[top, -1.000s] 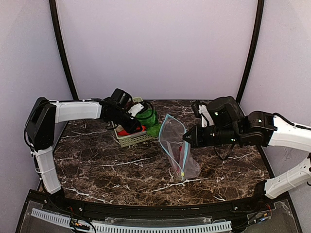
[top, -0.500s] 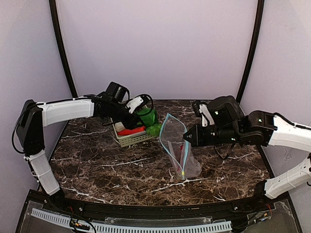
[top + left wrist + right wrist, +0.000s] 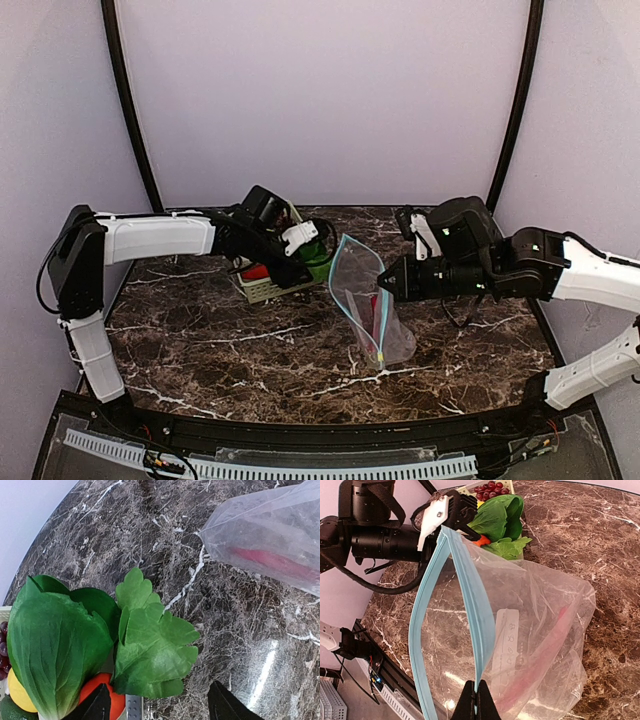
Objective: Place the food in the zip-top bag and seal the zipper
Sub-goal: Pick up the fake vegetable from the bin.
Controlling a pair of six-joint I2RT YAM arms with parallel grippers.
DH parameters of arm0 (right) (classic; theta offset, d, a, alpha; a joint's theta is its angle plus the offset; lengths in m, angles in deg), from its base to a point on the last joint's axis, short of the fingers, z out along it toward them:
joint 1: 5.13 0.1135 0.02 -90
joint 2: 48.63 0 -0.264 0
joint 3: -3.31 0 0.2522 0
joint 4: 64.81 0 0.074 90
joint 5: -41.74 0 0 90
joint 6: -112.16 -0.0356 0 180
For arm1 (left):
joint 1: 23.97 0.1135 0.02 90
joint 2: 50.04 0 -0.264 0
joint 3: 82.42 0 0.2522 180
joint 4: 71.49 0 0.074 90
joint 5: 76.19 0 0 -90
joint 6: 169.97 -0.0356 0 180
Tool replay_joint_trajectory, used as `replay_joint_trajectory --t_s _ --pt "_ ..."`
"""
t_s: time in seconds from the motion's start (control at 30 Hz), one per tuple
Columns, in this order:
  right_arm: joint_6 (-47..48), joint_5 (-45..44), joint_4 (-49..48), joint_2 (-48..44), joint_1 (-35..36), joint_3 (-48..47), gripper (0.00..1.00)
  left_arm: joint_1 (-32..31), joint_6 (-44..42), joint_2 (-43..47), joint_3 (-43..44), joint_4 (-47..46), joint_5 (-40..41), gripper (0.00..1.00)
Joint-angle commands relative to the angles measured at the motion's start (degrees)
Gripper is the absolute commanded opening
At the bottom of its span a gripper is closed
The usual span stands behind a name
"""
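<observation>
Left gripper [image 3: 159,705] hangs with its fingers spread wide and nothing between them; just ahead of its tips lie the green bok choy [image 3: 55,640] leaves, spilling over a red piece [image 3: 100,686], with the lemon [image 3: 17,692] tucked beside them; all of it sits in the basket [image 3: 268,290] under that gripper. Further out past the leaves is bare marble table [image 3: 240,630], then a corner of the bag [image 3: 540,610].

Right gripper [image 3: 479,702] is clamped tight on the blue zipper [image 3: 469,592], holding the bag's mouth up and gaping towards the left gripper; a red chilli [image 3: 540,655] lies inside the bag, close behind the pinch; beyond the mouth sit the bok choy and the grapes [image 3: 490,487].
</observation>
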Motion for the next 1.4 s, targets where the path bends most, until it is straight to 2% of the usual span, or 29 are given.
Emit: replay_joint_trajectory --t_s 0.0,0.17,0.53,0.7,1.03,1.27,1.37 --pt "0.87 0.41 -0.18 -1.1 -0.75 -1.83 0.0 -0.14 -0.57 -1.33 -0.27 -1.68 2.71 0.68" --pt "1.02 0.43 -0.18 -1.29 -0.96 -1.71 0.0 -0.14 -0.32 -2.66 -0.27 -3.26 3.19 0.68" --pt "0.8 0.55 -0.11 -1.65 -1.38 -1.14 0.0 -0.15 2.5 -3.79 0.02 -7.27 4.21 0.53" --pt "0.79 0.54 -0.1 -1.69 -1.44 -1.04 0.0 -0.14 3.11 -4.21 0.59 -7.45 4.48 0.41" --pt "0.82 0.63 0.0 -1.92 -1.72 -0.79 0.0 -0.14 3.53 -5.91 0.89 -5.91 3.24 0.42" --pt "0.61 0.33 0.02 -2.76 -1.82 -0.22 0.0 -0.14 4.17 -6.02 2.0 -5.39 3.66 0.27" --pt "0.46 0.24 -0.03 -3.11 -1.77 0.01 0.0 -0.14 5.03 -5.37 2.68 -5.44 3.82 0.24"
